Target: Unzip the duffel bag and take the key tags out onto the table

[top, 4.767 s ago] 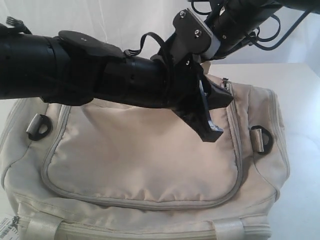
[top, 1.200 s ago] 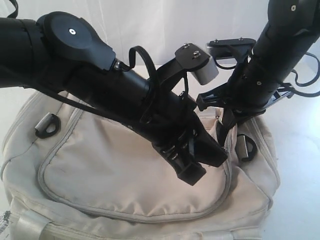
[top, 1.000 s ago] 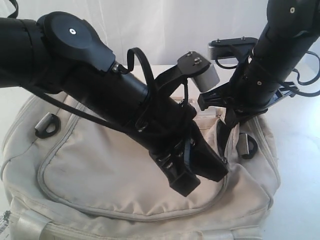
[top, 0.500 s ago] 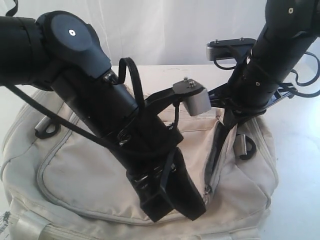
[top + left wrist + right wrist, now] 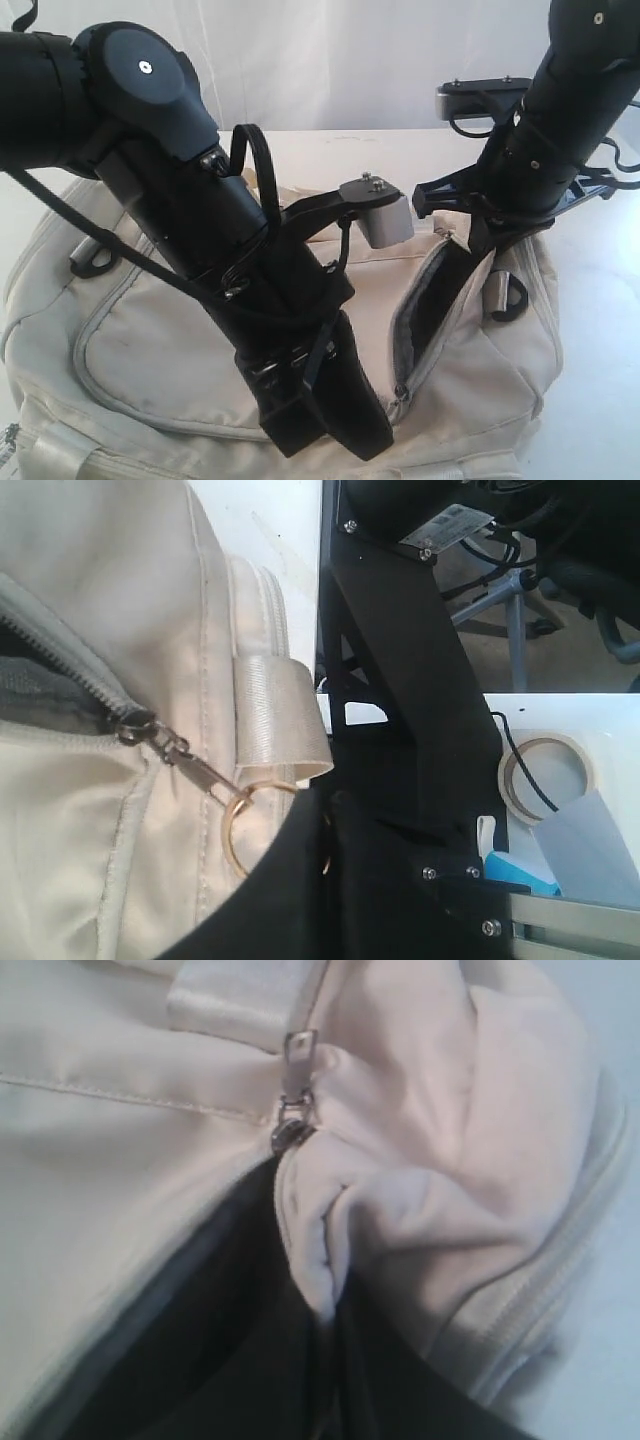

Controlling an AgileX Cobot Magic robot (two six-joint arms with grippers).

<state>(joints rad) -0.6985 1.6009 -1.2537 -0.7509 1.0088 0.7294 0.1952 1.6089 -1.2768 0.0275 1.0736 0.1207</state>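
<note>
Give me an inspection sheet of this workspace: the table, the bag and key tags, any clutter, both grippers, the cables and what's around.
Surface: white table, mostly taken up by the bag.
Job's things: duffel bag zipper partly open, dark lining showing; key tags not seen.
Clutter: tape roll, a blue-and-white thing, paper and a printed label.
Grippers: left gripper shut on the zipper pull ring, pull taut; right gripper shut on a fold of the duffel bag at the zipper's end.
Cables: black cable loops off the left arm, more by the right arm.
Surroundings: chair base beyond the table.
</note>
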